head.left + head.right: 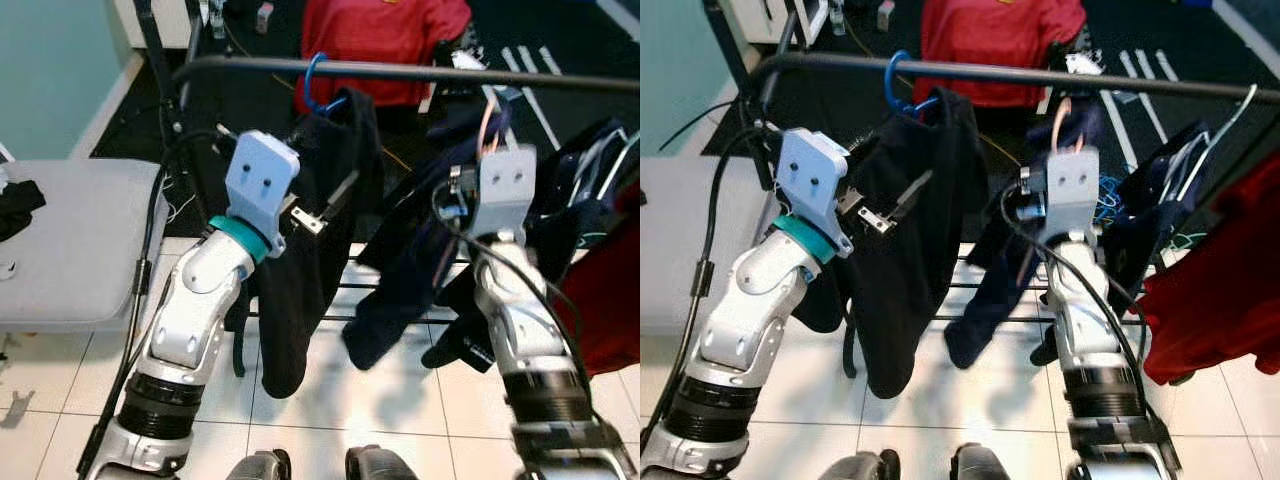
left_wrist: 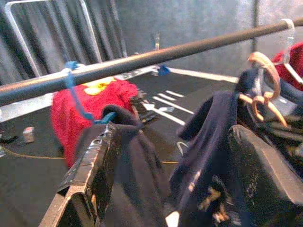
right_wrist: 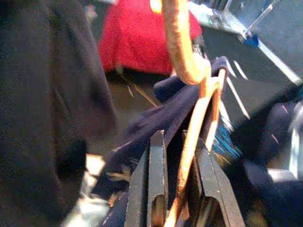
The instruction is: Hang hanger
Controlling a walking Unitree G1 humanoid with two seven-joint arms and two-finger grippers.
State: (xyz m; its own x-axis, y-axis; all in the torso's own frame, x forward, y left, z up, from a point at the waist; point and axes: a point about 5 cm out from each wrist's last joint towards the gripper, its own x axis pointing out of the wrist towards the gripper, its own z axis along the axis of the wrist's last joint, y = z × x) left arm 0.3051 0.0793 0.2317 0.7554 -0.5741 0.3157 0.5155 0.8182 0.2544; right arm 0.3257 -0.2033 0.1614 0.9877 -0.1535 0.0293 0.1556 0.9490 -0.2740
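A: Peach plastic, that is the hanger (image 3: 189, 137) in the right gripper (image 3: 182, 189). Its jaws are clamped on the hanger's neck, one black finger (image 3: 156, 184) on each side.

B: Where does it sit in the head views?

A: Upper right of centre, just under the rail (image 1: 420, 72). The hook (image 1: 487, 118) curves up toward the rail, but I cannot tell if it is over the bar or only beside it. A navy garment (image 1: 410, 260) hangs from the hanger and drapes down to the lower middle of the frame.

B: And the left gripper (image 2: 175, 175)?

A: Raised at centre left, just beside the black garment (image 1: 320, 250). Its jaws stand wide, with nothing between them; the left wrist view looks out between the two fingers (image 2: 94, 165) at the clothes.

B: What carries the black garment?

A: A blue hanger (image 1: 315, 85), hooked over the rail at upper centre. The cloth falls well below it, almost to the tiles (image 1: 390, 400) at the bottom.

B: Anything else on the rail?

A: At far right a white wire hanger (image 1: 1225, 120) with dark clothes, and a red garment (image 1: 1210, 300) at the right edge. Behind the rail, at top centre, a red shirt (image 1: 385, 40) hangs draped above the dark floor.

B: And the left side?

A: A grey padded surface (image 1: 70, 240) fills the middle left, with a black cloth (image 1: 18, 208) at its edge. A black cable (image 1: 150, 260) runs down past the left arm.
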